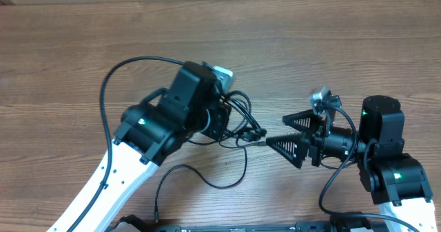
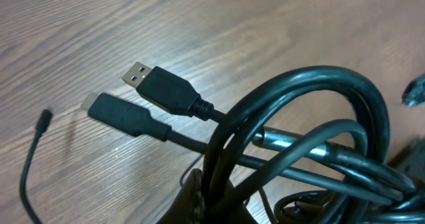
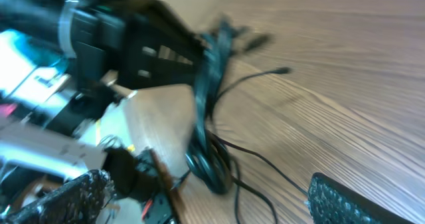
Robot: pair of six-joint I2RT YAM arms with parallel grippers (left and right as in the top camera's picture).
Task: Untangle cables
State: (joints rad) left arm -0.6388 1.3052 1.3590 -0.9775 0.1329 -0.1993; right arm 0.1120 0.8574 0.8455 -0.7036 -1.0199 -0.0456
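Note:
The cables [image 1: 241, 113] are a bundle of black cords, and my left gripper [image 1: 229, 125] is shut on it at mid-table. In the left wrist view the cables [image 2: 312, 134] loop up out of my left gripper [image 2: 211, 201]. Two dark USB plugs [image 2: 163, 88] stick out over the wood. One thin strand [image 1: 207, 180] trails toward the front edge. My right gripper [image 1: 275, 131] stands open just right of the plug ends, touching nothing. In the blurred right wrist view the cables [image 3: 207, 137] hang ahead of my right gripper [image 3: 206, 207], with nothing between its fingers.
The wooden table [image 1: 331, 46] stretches to the back and right. A loose thin cord end [image 2: 42, 119] lies left of the plugs. The left arm [image 3: 99, 38] fills the upper left of the right wrist view, close to the bundle.

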